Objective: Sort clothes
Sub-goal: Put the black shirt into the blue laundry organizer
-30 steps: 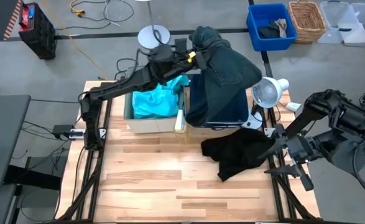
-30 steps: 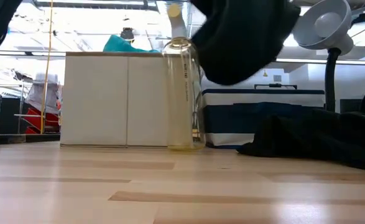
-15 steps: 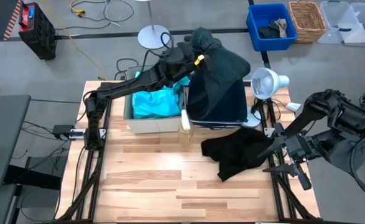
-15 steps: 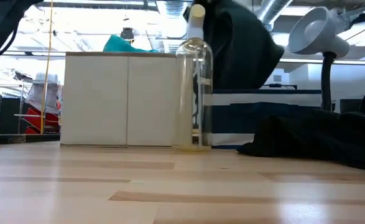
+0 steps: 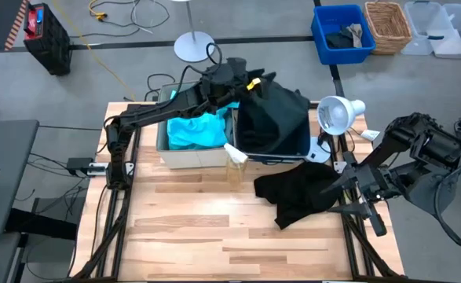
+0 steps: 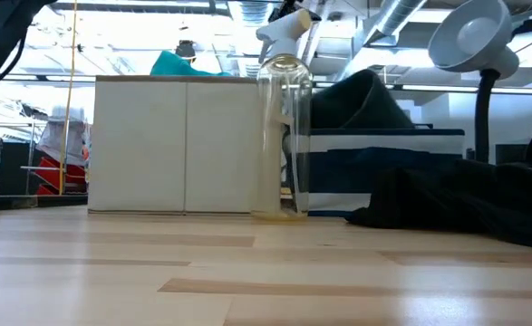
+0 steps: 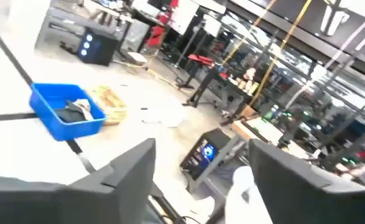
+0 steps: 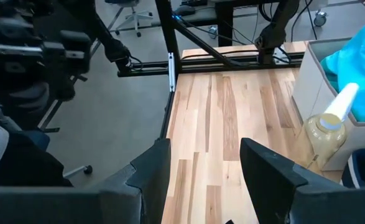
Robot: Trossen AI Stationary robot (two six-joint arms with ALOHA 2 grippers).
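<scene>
The dark indigo jeans (image 5: 273,114) lie heaped in the navy fabric box (image 5: 309,148), their top showing above its rim (image 6: 361,100). My left gripper (image 5: 250,79) stands open above the box's far left corner, with nothing between its fingers (image 7: 201,162). A bright turquoise top (image 5: 199,130) fills the beige box (image 5: 161,145). The black garment (image 5: 301,196) lies crumpled on the table in front of the navy box. My right gripper (image 5: 344,198) hovers open at that garment's right end, with an empty gap (image 8: 204,155).
A clear bottle (image 5: 235,161) with a white cap stands on the table in front of the two boxes (image 6: 284,136). A white lamp (image 5: 336,114) stands at the table's right edge. Bare wood lies across the near half (image 5: 199,228). A blue bin (image 5: 342,33) sits beyond the table.
My left gripper has gone down over the navy box. The jeans, which hung draped from it over the box's front, have sunk into the box and no longer hang from it. The bottle has shifted a little toward the right.
</scene>
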